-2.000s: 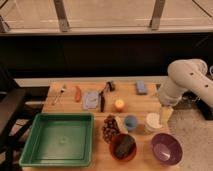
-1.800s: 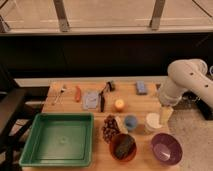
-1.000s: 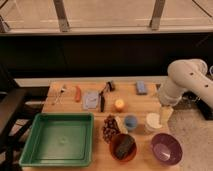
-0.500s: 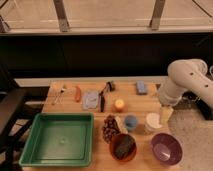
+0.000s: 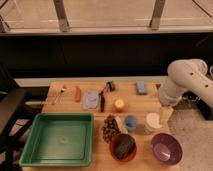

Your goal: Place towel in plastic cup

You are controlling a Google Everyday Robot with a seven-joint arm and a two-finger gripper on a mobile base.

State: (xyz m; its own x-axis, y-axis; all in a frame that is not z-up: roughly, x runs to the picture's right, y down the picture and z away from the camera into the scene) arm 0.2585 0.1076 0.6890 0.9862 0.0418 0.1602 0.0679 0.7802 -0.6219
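One camera view covers it all: the towel (image 5: 91, 100) lies flat on the wooden table (image 5: 140, 105), left of centre and well apart from the plastic cup (image 5: 131, 122), which stands upright near the front beside a white cup (image 5: 152, 121). The gripper (image 5: 165, 114) hangs at the table's right edge, just beside the white cup, jaws apart and apparently empty. I judge the reach not yet begun; next it must cross left, descend and pinch the towel

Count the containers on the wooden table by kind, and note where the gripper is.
Cups: 2 (light-blue plastic cup, white cup)
Bowls: 2 (purple bowl, orange bowl)
Trays: 1 (green rectangular tray)
Total: 5
The gripper hangs just right of the white cup.
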